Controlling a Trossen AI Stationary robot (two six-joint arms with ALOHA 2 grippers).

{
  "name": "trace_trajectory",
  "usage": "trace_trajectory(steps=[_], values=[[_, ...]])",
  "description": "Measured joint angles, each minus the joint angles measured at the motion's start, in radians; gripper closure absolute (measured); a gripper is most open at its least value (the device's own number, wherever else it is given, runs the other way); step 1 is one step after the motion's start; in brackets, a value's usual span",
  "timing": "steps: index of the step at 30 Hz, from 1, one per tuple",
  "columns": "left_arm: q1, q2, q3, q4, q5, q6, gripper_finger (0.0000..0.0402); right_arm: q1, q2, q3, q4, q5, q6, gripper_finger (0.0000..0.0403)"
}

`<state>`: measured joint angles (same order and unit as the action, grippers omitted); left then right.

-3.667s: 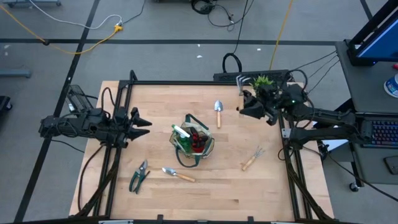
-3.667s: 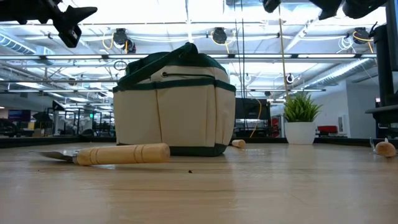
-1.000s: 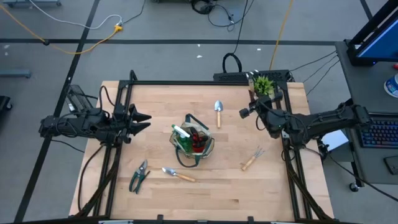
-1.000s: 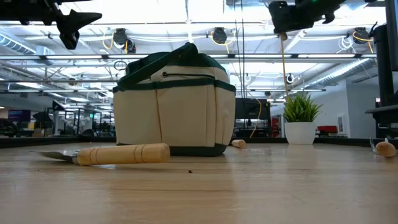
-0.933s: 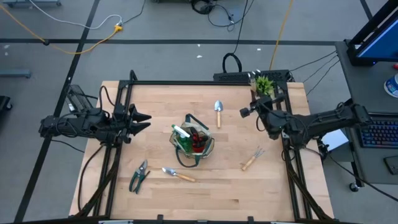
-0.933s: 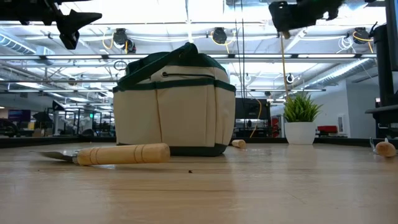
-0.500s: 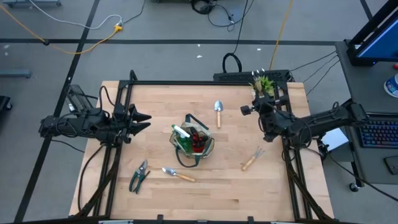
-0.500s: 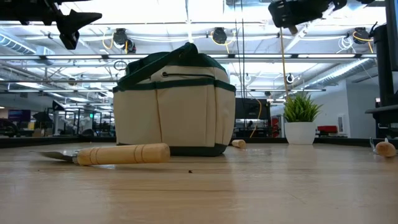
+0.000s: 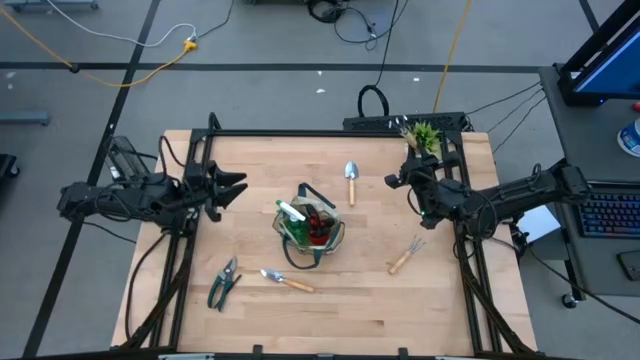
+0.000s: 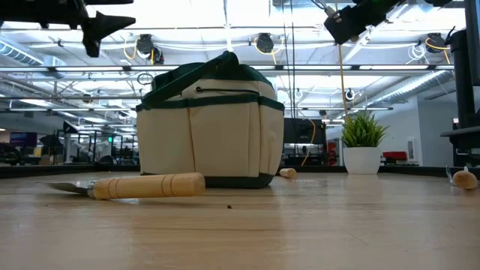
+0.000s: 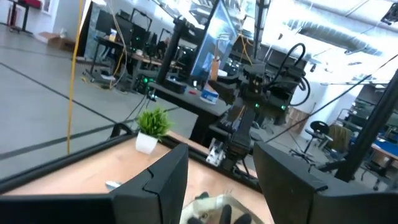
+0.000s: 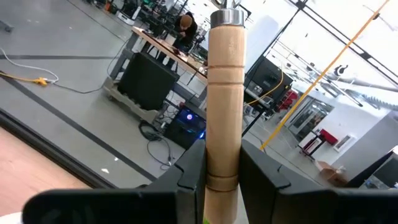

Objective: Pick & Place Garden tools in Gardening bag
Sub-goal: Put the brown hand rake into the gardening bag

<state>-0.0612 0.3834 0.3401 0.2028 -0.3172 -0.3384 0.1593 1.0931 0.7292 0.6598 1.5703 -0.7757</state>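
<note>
The table (image 9: 360, 300) lies wide beneath me, pale wood in a dark frame. Near its middle stands the gardening bag (image 9: 311, 227), tan with green trim, already holding a green spray bottle (image 9: 292, 212) and something red. My right hand (image 9: 394, 178) hangs in the air over the table's far right part, just beside the small potted plant (image 9: 424, 134), its fingers (image 12: 189, 176) clamped on the wooden handle (image 12: 224, 93) of a garden tool. My left hand (image 9: 240, 185) hovers over the left side, fingers apart and holding nothing. One trowel (image 9: 350, 181) lies beyond the bag, another trowel (image 9: 285, 281) in front of it, with the green-handled pruners (image 9: 223, 283) just to that one's left. The hand fork (image 9: 405, 256) rests toward the right edge.
</note>
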Motion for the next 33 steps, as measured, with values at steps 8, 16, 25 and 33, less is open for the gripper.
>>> trace_trajectory(steps=[8, 16, 25, 33], values=[[0.000, 0.196, 0.000, 0.193, 0.001, 0.024, 0.0215, 0.011, 0.002, 0.000, 0.003, -0.079, 0.010, 0.0342], [0.000, 0.368, 0.000, 0.401, 0.062, 0.049, 0.0215, 0.047, 0.037, 0.000, 0.003, -0.276, 0.177, 0.0342], [0.000, 0.509, 0.028, 0.588, 0.103, 0.111, 0.0215, 0.033, 0.051, 0.000, -0.056, -0.624, 0.554, 0.0342], [0.000, 0.625, 0.135, 0.585, 0.150, 0.160, 0.0215, -0.050, 0.051, 0.000, -0.151, -1.012, 0.910, 0.0342]])
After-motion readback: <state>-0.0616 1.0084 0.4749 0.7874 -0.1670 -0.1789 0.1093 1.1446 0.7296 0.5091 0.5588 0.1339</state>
